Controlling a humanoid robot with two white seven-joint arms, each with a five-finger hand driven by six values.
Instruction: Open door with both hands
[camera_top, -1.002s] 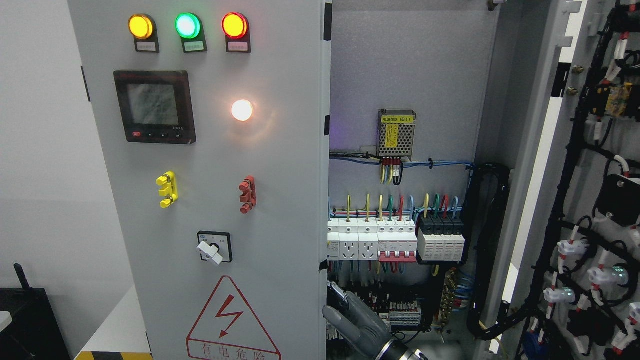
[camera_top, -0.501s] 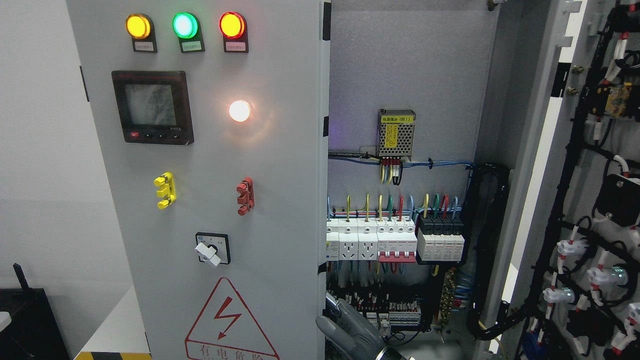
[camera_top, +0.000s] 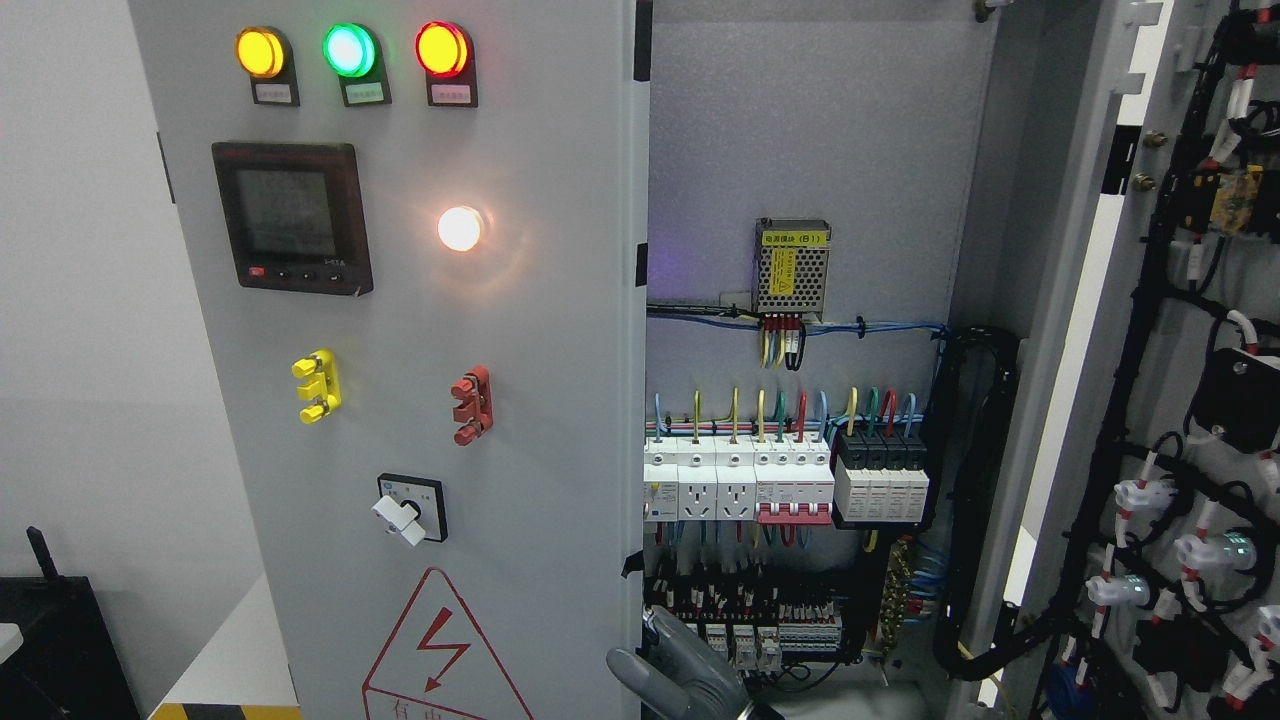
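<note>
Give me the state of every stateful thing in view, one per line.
Left door: swung partly open.
Right door: wide open, wired inner face showing.
Yellow lamp: lit.
Green lamp: lit.
Red lamp: lit.
White lamp: lit.
Meter screen: dim, unreadable.
Selector knob: handle pointing lower right.
Hand: at the left door's lower edge; it is the right hand, open.

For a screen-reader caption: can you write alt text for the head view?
A grey robot hand rests at the bottom edge of a partly open grey cabinet door carrying four lit lamps. Behind it, breakers and coloured wires show.
</note>
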